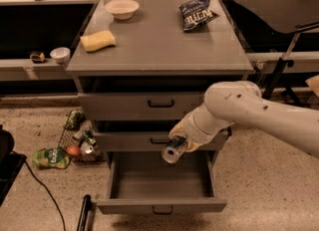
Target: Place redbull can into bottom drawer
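The gripper (pixel 177 144) hangs in front of the middle drawer (pixel 129 140), its fingers closed around the can (pixel 172 152), whose round silver end juts out below and left of them. The bottom drawer (pixel 162 205) stands open directly beneath the fingers. Well above them, the worktop (pixel 159 41) carries a chip bag (pixel 197 12), bowl (pixel 121 8) and sponge (pixel 97 41).

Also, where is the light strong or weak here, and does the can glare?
Camera view: light is dim and warm; the cabinet top is brightest, the open bottom drawer lies in shade. The redbull can, held by the end effector above that drawer, shows a small glint on its round end.
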`<state>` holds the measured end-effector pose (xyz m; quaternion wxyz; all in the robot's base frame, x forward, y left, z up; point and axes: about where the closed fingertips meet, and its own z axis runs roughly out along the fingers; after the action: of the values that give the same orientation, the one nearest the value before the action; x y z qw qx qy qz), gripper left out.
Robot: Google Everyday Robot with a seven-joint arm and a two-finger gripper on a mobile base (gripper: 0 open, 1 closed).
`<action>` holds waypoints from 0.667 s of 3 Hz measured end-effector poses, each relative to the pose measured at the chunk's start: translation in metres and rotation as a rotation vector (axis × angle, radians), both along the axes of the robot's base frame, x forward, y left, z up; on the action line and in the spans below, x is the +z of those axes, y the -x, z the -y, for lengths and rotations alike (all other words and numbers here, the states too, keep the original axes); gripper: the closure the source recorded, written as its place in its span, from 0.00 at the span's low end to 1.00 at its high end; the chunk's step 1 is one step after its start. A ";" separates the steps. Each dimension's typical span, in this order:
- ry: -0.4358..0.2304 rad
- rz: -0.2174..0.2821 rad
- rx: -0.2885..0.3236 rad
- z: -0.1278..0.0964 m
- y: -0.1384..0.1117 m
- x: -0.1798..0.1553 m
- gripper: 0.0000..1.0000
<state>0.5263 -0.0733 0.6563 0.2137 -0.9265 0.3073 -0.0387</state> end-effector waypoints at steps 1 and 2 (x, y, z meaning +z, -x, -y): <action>-0.074 -0.053 -0.095 0.023 -0.005 -0.061 1.00; -0.167 -0.123 -0.154 0.037 -0.014 -0.122 1.00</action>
<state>0.5405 -0.1099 0.5347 0.2672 -0.8798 0.3922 0.0274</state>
